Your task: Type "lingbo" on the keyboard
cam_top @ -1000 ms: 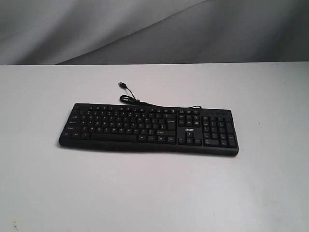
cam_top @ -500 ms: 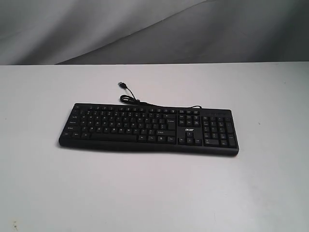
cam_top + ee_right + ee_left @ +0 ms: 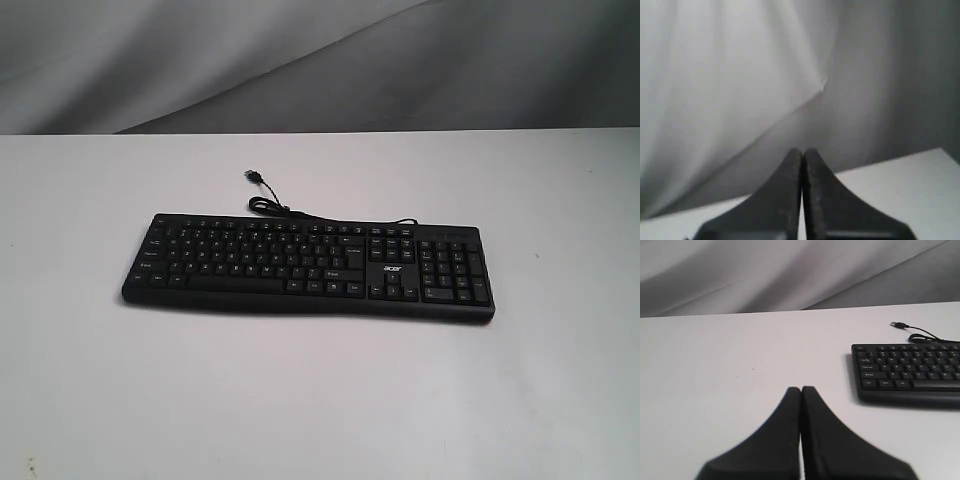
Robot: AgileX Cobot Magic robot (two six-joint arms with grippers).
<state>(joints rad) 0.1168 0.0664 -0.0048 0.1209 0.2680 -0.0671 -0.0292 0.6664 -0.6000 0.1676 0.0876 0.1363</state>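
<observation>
A long black keyboard [image 3: 308, 266] with a number pad and a white logo lies flat in the middle of the white table [image 3: 320, 400]. Its thin black cable [image 3: 275, 205] curls behind it to a loose USB plug. Neither arm shows in the exterior view. In the left wrist view my left gripper [image 3: 801, 388] is shut with nothing in it, above bare table, apart from the keyboard's [image 3: 907, 372] near end. My right gripper [image 3: 802, 150] is shut and empty too, facing the grey backdrop; the keyboard is out of that view.
A wrinkled grey cloth backdrop [image 3: 320, 60] hangs behind the table's far edge. White table surface [image 3: 715, 365] stretches around the keyboard on all sides.
</observation>
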